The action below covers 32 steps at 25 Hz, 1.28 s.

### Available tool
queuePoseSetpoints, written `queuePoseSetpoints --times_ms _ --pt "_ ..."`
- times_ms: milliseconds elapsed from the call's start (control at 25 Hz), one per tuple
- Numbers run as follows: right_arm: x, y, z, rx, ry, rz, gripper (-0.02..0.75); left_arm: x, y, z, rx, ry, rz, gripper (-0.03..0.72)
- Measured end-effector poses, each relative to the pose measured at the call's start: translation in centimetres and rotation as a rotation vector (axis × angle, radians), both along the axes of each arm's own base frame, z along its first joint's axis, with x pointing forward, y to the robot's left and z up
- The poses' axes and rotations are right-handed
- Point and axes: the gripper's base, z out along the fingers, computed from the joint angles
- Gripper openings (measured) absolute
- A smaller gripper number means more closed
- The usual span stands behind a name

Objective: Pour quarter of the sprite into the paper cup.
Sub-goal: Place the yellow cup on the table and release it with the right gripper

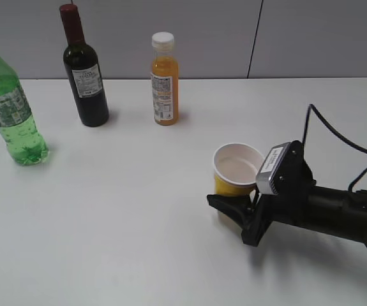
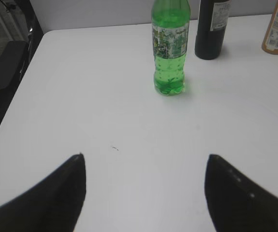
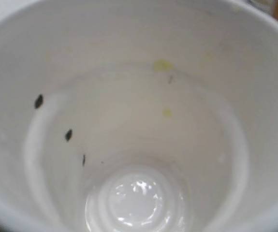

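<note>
The sprite (image 1: 11, 108) stands upright at the far left of the table; in the left wrist view it (image 2: 170, 48) is ahead of my left gripper (image 2: 145, 155), which is open, empty and well short of it. The paper cup (image 1: 237, 167), yellow outside and white inside, stands right of centre. My right gripper (image 1: 228, 199) is closed around its lower body, with one black finger in front and the other hidden behind. The right wrist view looks straight into the cup (image 3: 139, 121), showing dark specks, yellow stains and a wet shine at the bottom.
A dark wine bottle (image 1: 84, 73) and an orange juice bottle (image 1: 164, 83) stand at the back, right of the sprite. The table's left edge (image 2: 20, 87) shows in the left wrist view. A black cable (image 1: 336, 131) trails behind the right arm.
</note>
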Motion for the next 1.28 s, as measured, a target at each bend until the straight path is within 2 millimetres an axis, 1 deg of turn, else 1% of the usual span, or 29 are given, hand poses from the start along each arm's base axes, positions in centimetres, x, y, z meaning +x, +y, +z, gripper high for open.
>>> queuePoseSetpoints --times_ms 80,200,360,560,680,760,920,1280 --pt "0.3 1.1 0.3 0.01 -0.032 0.117 0.454 0.0 0.0 0.0 0.0 0.0 0.0 0.582" --pt "0.6 2.3 0.4 0.022 -0.052 0.226 0.454 0.0 0.0 0.0 0.0 0.0 0.0 0.582" --pt "1.5 3.7 0.4 0.039 -0.052 0.3 0.454 0.0 0.0 0.0 0.0 0.0 0.0 0.582" --pt "2.1 4.8 -0.8 0.028 -0.011 0.405 0.454 0.0 0.0 0.0 0.0 0.0 0.0 0.582" --pt "2.9 5.0 -1.2 -0.018 0.012 0.403 0.454 0.0 0.0 0.0 0.0 0.0 0.0 0.582" --pt "3.5 5.2 -1.2 -0.038 0.004 0.394 0.454 0.0 0.0 0.0 0.0 0.0 0.0 0.582" --pt "4.2 5.4 -1.2 -0.045 0.004 0.386 0.453 0.0 0.0 0.0 0.0 0.0 0.0 0.582" --pt "3.8 5.8 -2.8 -0.063 0.056 0.4 0.452 0.0 0.0 0.0 0.0 0.0 0.0 0.582"
